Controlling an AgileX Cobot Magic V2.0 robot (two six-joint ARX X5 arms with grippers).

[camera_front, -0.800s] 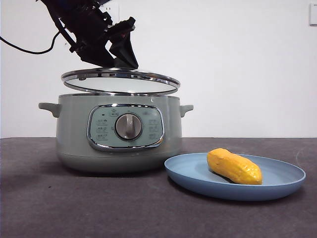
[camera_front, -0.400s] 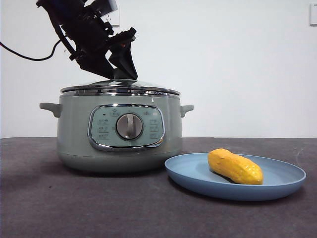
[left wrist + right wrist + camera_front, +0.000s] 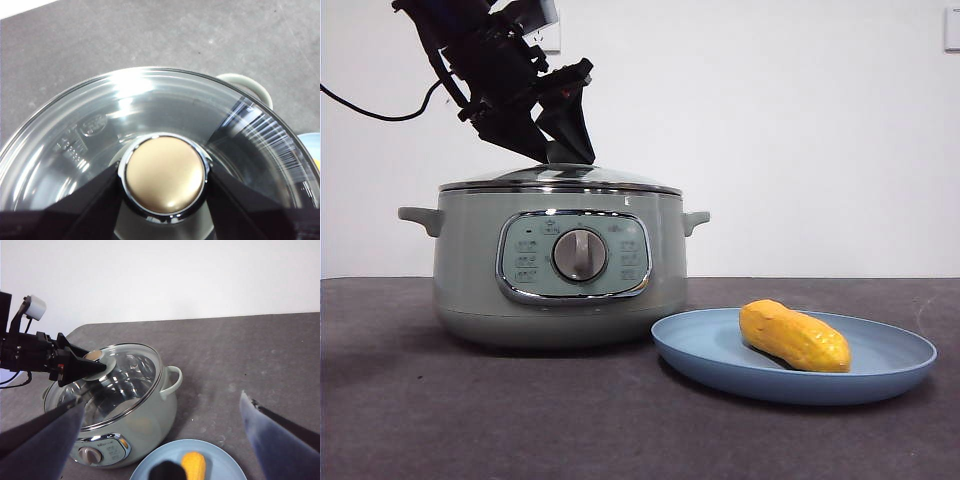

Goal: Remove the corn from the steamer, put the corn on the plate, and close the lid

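The clear glass lid (image 3: 560, 177) sits level on the pale green steamer (image 3: 470, 280). My left gripper (image 3: 566, 152) comes down from the upper left and is shut on the lid's knob (image 3: 165, 174), one jaw on each side. The corn (image 3: 795, 337) lies on the light-blue plate (image 3: 885, 372), to the right of the steamer. My right gripper (image 3: 162, 400) is open and empty, high above the table; its view shows the steamer (image 3: 145, 422), the lid (image 3: 127, 382), the corn (image 3: 194, 466) and the plate (image 3: 227, 460) below it.
A black cable (image 3: 370, 100) trails off to the left from the left arm. A white wall stands close behind the dark grey table (image 3: 470, 420). The steamer's side handle (image 3: 696, 219) points toward the plate.
The left gripper has lowered the lid from just above the steamer, where it hung tilted, onto the rim. The corn and the plate have not moved.
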